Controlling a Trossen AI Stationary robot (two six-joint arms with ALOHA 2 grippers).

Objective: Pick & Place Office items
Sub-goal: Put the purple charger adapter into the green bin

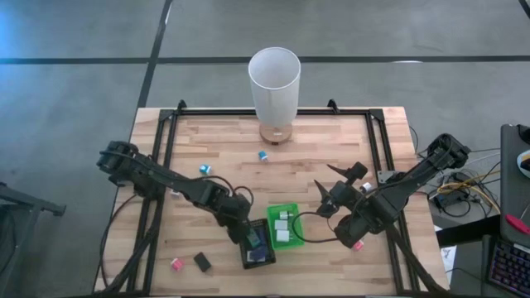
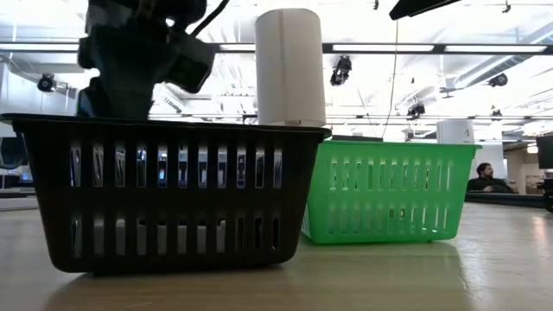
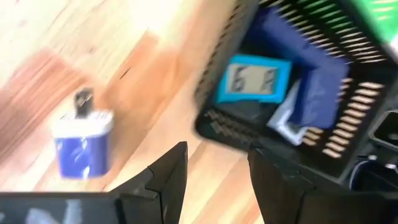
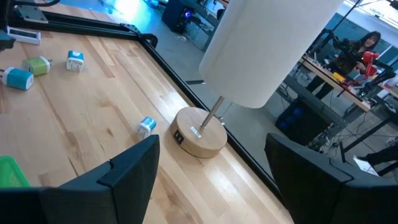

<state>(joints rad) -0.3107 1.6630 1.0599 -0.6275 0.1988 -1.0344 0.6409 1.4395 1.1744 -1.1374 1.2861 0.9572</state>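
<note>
Left gripper (image 3: pixel 214 177): lower centre of the high view, above the black tray (image 1: pixel 246 258); fingers parted, nothing between them.
Right gripper (image 4: pixel 211 180): right of centre, beside the green tray (image 1: pixel 293 207); jaws spread, empty.
Black tray contents: blue and teal items (image 3: pixel 254 79).
Green tray contents: white blocks (image 1: pixel 282 225).
Loose office items: blue-white block (image 3: pixel 82 140) near the black tray; pink block (image 1: pixel 175 264) and black block (image 1: pixel 202 262) lower left; two teal pieces (image 1: pixel 262 155) mid-table.
Lamp (image 1: pixel 274 83): top centre.

On the counter (image 1: pixel 331 141), two trays touch at centre: one (image 1: pixel 257 252) at seven o'clock of the other (image 1: pixel 284 225); the lamp (image 1: pixel 274 87) stands at twelve.
</note>
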